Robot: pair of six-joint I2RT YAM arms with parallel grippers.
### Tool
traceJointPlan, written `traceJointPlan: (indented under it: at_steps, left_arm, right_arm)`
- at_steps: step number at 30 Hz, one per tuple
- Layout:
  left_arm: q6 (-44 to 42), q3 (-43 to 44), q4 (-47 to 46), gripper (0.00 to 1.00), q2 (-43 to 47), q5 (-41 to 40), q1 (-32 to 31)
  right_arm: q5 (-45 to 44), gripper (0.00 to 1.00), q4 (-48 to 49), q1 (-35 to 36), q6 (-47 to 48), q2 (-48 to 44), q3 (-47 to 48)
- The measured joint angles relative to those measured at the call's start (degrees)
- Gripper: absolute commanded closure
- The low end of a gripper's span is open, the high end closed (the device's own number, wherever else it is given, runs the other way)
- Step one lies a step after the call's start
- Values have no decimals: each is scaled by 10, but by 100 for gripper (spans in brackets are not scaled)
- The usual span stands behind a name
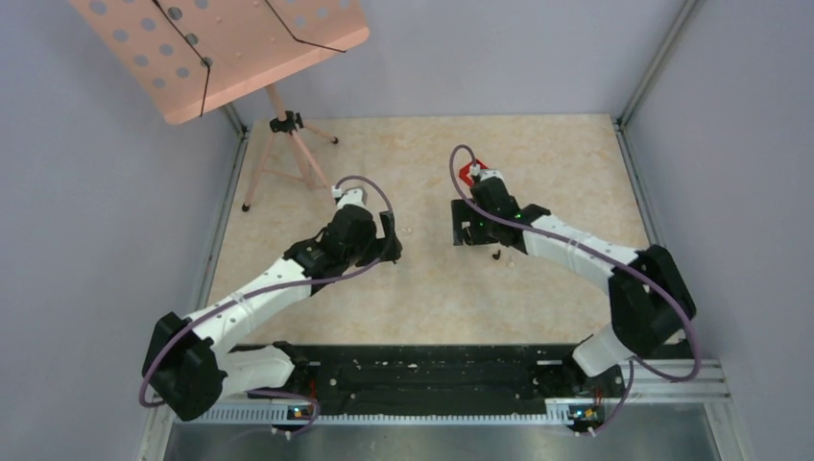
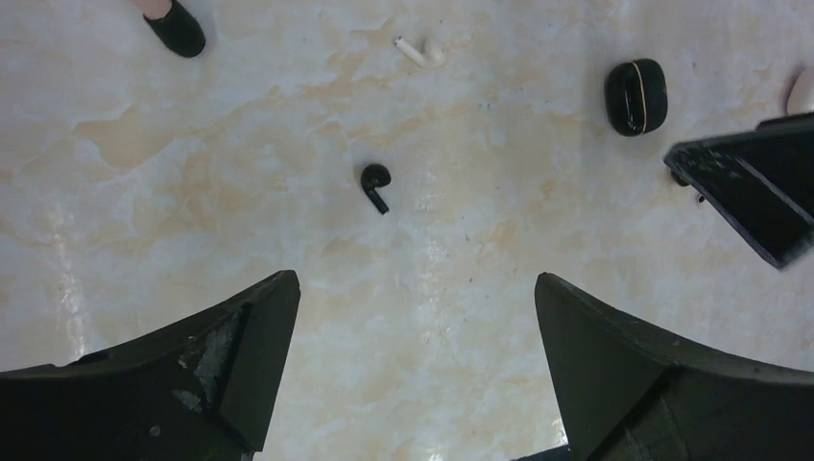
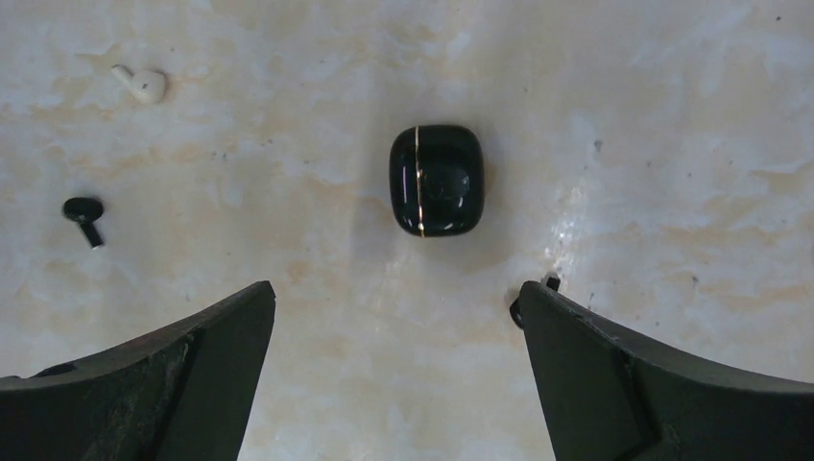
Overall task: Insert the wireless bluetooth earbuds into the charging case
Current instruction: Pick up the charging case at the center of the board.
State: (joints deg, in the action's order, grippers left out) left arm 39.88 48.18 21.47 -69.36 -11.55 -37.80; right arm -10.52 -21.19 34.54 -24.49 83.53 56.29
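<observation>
The glossy black charging case (image 3: 437,180) lies shut on the marbled table, just ahead of my open, empty right gripper (image 3: 395,286). It also shows in the left wrist view (image 2: 635,96). The dark earbud (image 2: 375,182) lies ahead of my open, empty left gripper (image 2: 413,279). The pale cream earbud (image 2: 422,50) lies farther ahead. Both buds show left of the case in the right wrist view, dark (image 3: 83,211) and pale (image 3: 144,84). In the top view the left gripper (image 1: 389,240) and right gripper (image 1: 464,226) face each other mid-table.
A small dark piece (image 3: 518,307) lies on the table, partly hidden by my right gripper's right fingertip. A pale rounded thing (image 2: 802,91) shows at the left wrist view's right edge. A pink music stand (image 1: 221,48) on a tripod stands back left. Enclosure walls ring the table.
</observation>
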Motion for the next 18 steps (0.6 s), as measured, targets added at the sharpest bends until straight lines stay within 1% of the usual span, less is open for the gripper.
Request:
traceJointPlan:
  at_steps: [5,7,11,15,18]
  left_arm:
    - [8,-66,2,4,102,-1,1]
    - [10,-73,5,4,130,-3,2]
    - [10,-72,4,4,140,-5,2]
    - [10,-71,5,4,122,-4,2]
    - [10,-71,6,4,110,-2,2]
  right_arm:
    - [-4,5,6,-1,32,111,49]
    - [-3,7,7,-4,40,143,61]
    - [0,13,7,-18,55,187,79]
    - [2,21,6,-31,69,218,98]
    - [11,29,11,-35,70,224,105]
